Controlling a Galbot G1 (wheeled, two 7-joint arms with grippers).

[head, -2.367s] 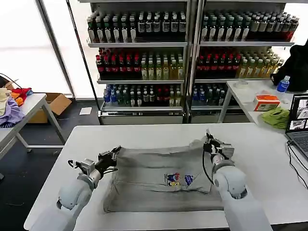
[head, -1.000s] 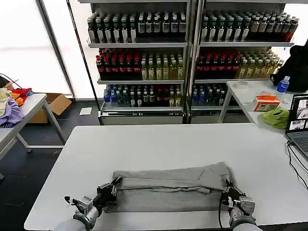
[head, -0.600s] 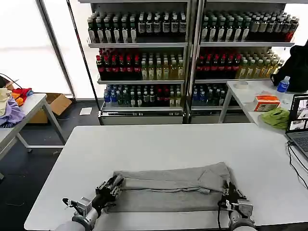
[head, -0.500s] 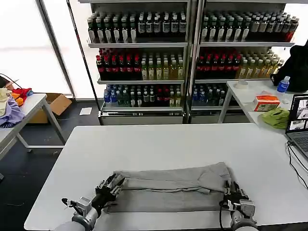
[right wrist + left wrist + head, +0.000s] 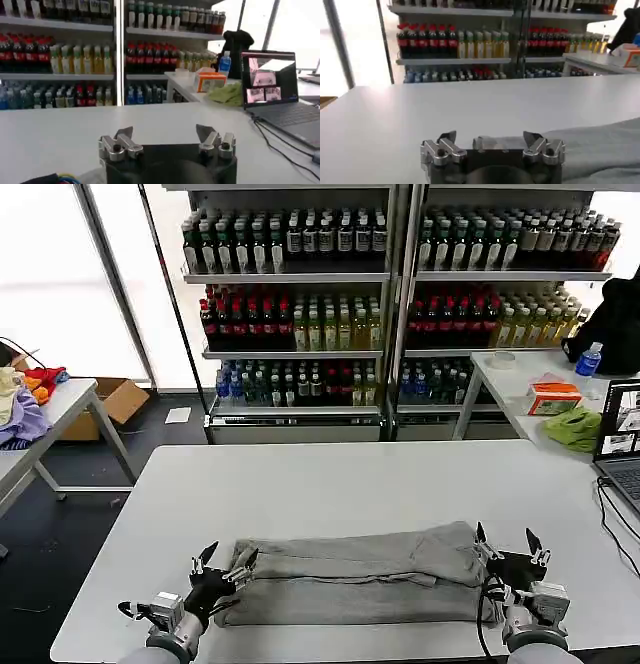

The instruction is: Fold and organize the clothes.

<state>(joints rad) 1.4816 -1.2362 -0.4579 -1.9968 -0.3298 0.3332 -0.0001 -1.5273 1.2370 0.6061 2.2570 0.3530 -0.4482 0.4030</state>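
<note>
The grey T-shirt [image 5: 355, 574] lies folded into a band on the counter [image 5: 350, 474]. The left gripper [image 5: 222, 565] and right gripper [image 5: 503, 546] flank its ends, both released — a careless retreat could snag and unfold the loose upper layer.

Soft, matt grey cotton T-shirt [image 5: 355, 574] lies creased on a smooth, faintly glossy white worktop [image 5: 330, 479], between bare-metal fingers [image 5: 440, 149].

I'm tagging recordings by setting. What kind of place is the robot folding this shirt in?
Probably a mock shop or robot test lab: tall shelves of bottled drinks behind a plain white table, plus an open laptop on a side table. The grey T-shirt lies folded between the open left gripper and right gripper.
</note>
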